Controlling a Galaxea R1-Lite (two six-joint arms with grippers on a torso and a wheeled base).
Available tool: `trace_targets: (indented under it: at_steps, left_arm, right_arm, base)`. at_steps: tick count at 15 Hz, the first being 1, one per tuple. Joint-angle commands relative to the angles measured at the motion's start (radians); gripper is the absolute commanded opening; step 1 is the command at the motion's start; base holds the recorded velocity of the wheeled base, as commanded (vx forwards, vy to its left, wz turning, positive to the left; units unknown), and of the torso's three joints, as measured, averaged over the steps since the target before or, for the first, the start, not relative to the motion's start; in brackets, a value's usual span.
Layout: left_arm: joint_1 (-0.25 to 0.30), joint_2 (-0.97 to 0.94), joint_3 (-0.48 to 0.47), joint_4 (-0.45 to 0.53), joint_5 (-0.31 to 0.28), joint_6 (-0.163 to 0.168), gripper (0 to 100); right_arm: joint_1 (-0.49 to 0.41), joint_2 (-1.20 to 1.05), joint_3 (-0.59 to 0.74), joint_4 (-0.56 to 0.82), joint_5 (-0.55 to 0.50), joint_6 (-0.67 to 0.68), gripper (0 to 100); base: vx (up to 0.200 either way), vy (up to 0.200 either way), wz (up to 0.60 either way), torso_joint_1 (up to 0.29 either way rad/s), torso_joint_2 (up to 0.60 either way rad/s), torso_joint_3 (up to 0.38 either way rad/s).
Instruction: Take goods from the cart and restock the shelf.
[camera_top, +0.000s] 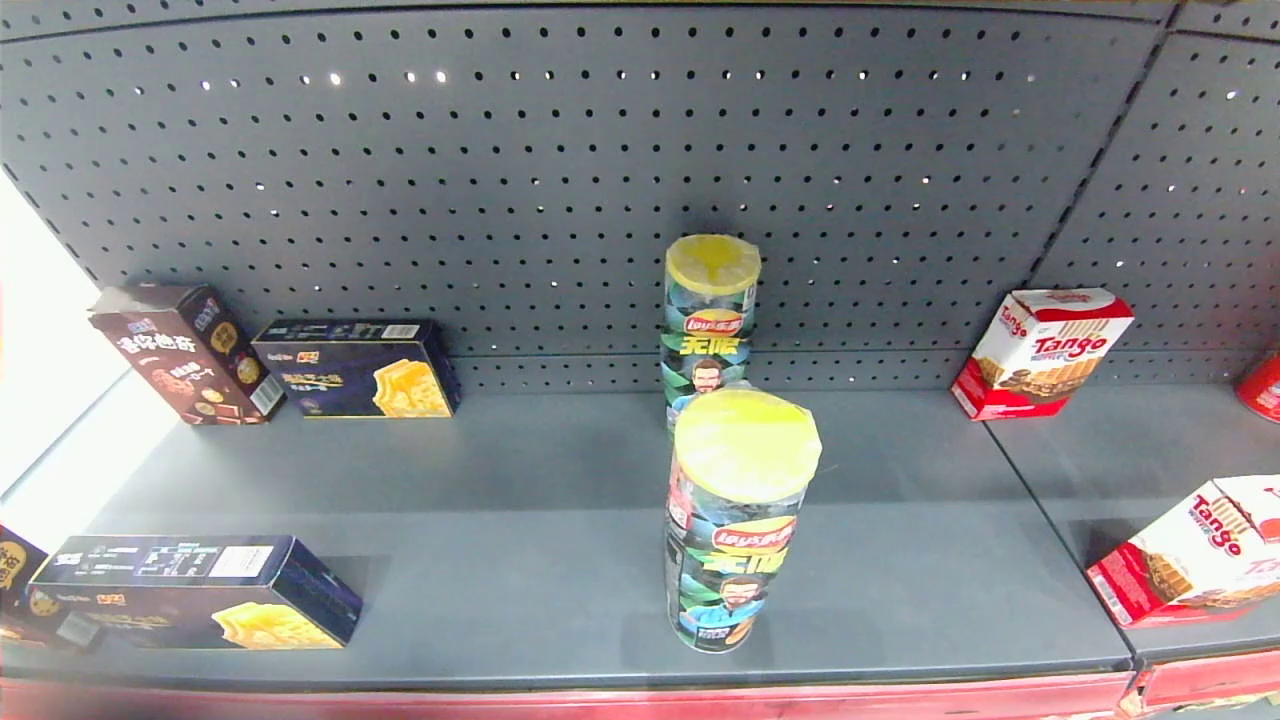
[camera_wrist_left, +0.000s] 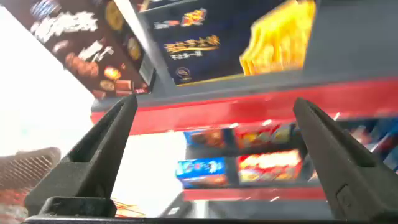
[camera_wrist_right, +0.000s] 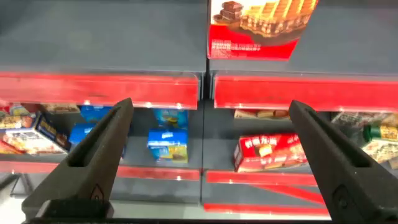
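Note:
Two tall chip cans with yellow lids stand upright mid-shelf, one near the front (camera_top: 735, 520) and one behind it (camera_top: 710, 315) by the pegboard. Dark blue boxes lie at the front left (camera_top: 195, 590) and back left (camera_top: 360, 367), beside a brown chocolate box (camera_top: 185, 352). Red-and-white wafer boxes sit at the back right (camera_top: 1040, 350) and front right (camera_top: 1195, 550). My left gripper (camera_wrist_left: 214, 162) is open below the shelf's red front edge (camera_wrist_left: 249, 106), under a dark blue box (camera_wrist_left: 230, 43). My right gripper (camera_wrist_right: 211, 158) is open before the red edge (camera_wrist_right: 99, 84), below a wafer box (camera_wrist_right: 261, 25).
A grey pegboard (camera_top: 560, 150) backs the grey shelf (camera_top: 520, 500). Lower shelves hold blue packs (camera_wrist_right: 168, 140) and red packs (camera_wrist_right: 270, 152). A seam (camera_top: 1050, 510) divides the shelf into two sections. A red item (camera_top: 1262, 385) sits at the far right.

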Motion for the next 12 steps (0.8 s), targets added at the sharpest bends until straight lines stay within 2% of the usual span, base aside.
trace_targets:
  at_steps: [1,2,3,4,5,6,7,11,12]
  left_arm:
    - [0.013,-0.034,0.001,0.001,-0.040,-0.051,100]
    - [0.013,-0.034,-0.001,0.007,-0.119,-0.085,100]
    - [0.015,-0.034,-0.007,0.018,-0.225,-0.088,100]
    - [0.016,-0.034,-0.008,0.027,-0.226,-0.045,100]
    - [0.018,-0.034,-0.010,0.033,-0.214,-0.023,100]
    - [0.020,-0.034,-0.010,0.035,-0.102,0.020,100]
    - [0.021,-0.034,-0.008,0.028,-0.065,0.029,100]
    - [0.020,-0.034,-0.010,0.030,-0.059,0.034,100]
    - [0.020,-0.034,-0.012,0.032,-0.116,0.018,100]
  right_arm:
    - [0.000,0.000,0.000,-0.001,0.001,0.000,100]
    - [0.000,0.000,0.000,-0.001,0.001,0.000,100]
    - [0.000,0.000,0.000,-0.001,0.001,0.000,100]
    - [0.000,0.000,0.000,-0.001,0.001,0.000,100]
    - [0.000,0.000,0.000,-0.001,0.001,0.000,100]
    - [0.000,0.000,0.000,-0.001,0.001,0.000,100]
    - [0.000,0.000,0.000,-0.001,0.001,0.000,100]
    - [0.000,0.000,0.000,-0.001,0.001,0.000,100]
    - [0.000,0.000,0.000,-0.001,0.001,0.000,100]
  base:
    - [0.000,0.000,0.00,0.000,0.00,0.000]
    - [0.000,0.000,0.00,0.000,0.00,0.000]
    - [0.000,0.000,0.00,0.000,0.00,0.000]
    - [0.000,0.000,0.00,0.000,0.00,0.000]
    - [0.000,0.000,0.00,0.000,0.00,0.000]
    - [0.000,0.000,0.00,0.000,0.00,0.000]
    - [0.000,0.000,0.00,0.000,0.00,0.000]
    - [0.000,0.000,0.00,0.000,0.00,0.000]
    - [0.000,0.000,0.00,0.000,0.00,0.000]
